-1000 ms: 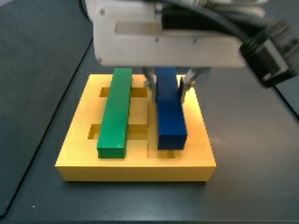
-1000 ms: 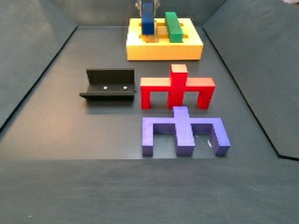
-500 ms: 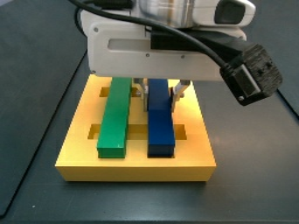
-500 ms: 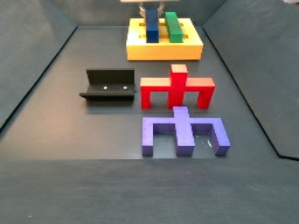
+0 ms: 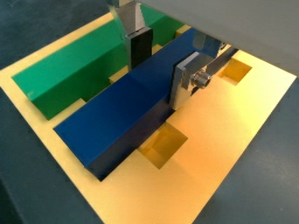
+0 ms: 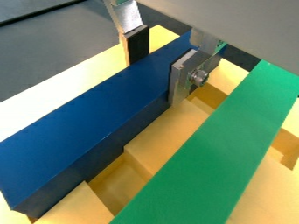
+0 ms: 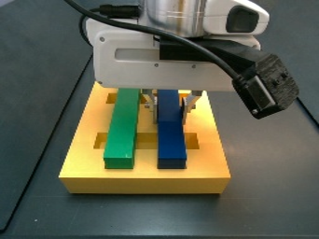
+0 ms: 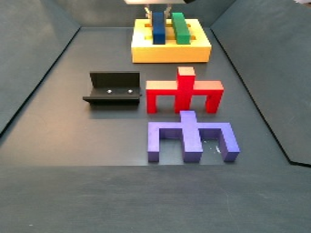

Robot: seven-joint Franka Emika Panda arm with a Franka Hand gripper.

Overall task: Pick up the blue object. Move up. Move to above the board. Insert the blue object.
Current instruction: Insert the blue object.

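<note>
Insertion was the step in hand. The blue bar [image 7: 171,140] lay along a groove of the board [image 7: 145,179], parallel to and just beside the green bar [image 7: 122,126], and looked seated or nearly so. The gripper [image 5: 162,58] stood over the board's middle, its fingers [image 6: 184,77] flanking the blue bar's sides and apparently touching it, so it was judged closed on the bar. Next move, by judgement: release and lift straight up without dragging the bar.
</note>
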